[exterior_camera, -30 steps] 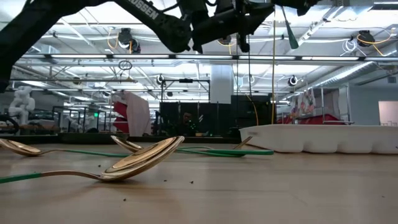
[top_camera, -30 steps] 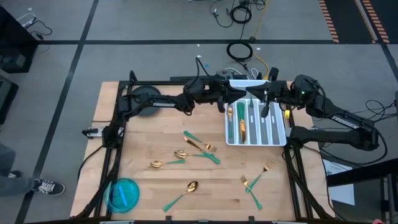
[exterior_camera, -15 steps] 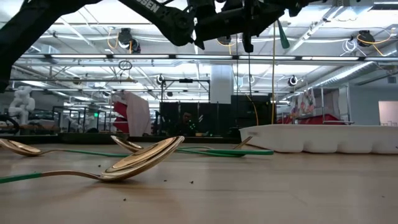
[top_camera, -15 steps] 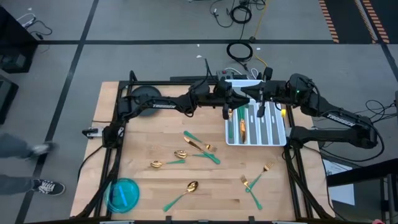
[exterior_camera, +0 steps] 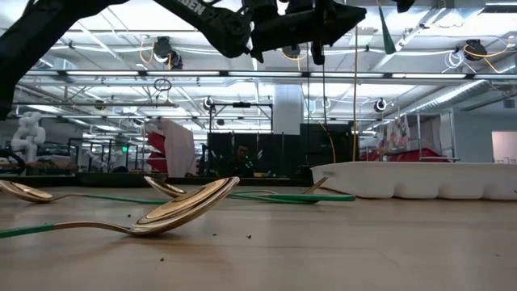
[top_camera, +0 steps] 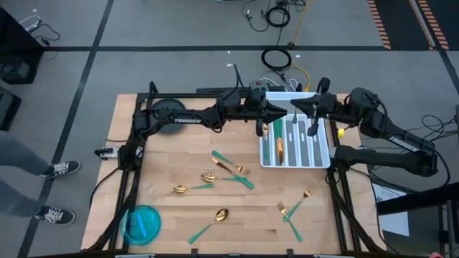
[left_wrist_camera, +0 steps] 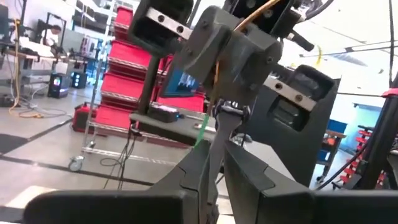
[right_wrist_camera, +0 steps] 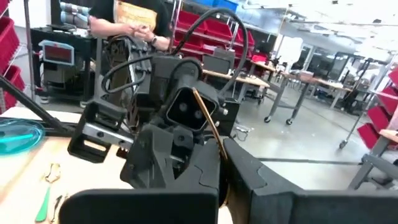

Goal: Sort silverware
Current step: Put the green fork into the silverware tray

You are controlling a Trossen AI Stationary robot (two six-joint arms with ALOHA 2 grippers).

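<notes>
Wooden table [top_camera: 165, 215]: carries everything; both arms reach in from its left and right sides.

White divided tray [top_camera: 323, 154]: sits at the far right corner, compartments running front to back, evidently the sorting destination. Some silverware already lies in it: gold heads and green handles in the left compartments.

Left gripper [top_camera: 262, 122]: held above the tray's left edge, jaws slightly open and empty.

Right gripper [top_camera: 310, 120]: held above the tray's middle, jaws pressed together on a thin gold-and-green piece [right_wrist_camera: 208, 127], raised clear of the tray. Which kind the held piece is cannot be told.

Blue round dish [top_camera: 141, 222]: near left corner, apart from the work.

Loose silverware, unsorted on the table's middle: a crossed cluster [top_camera: 228, 168] near the centre, a spoon [top_camera: 188, 188] to its left, a spoon [top_camera: 215, 218] toward the near edge, forks [top_camera: 292, 208] toward the near right.
</notes>
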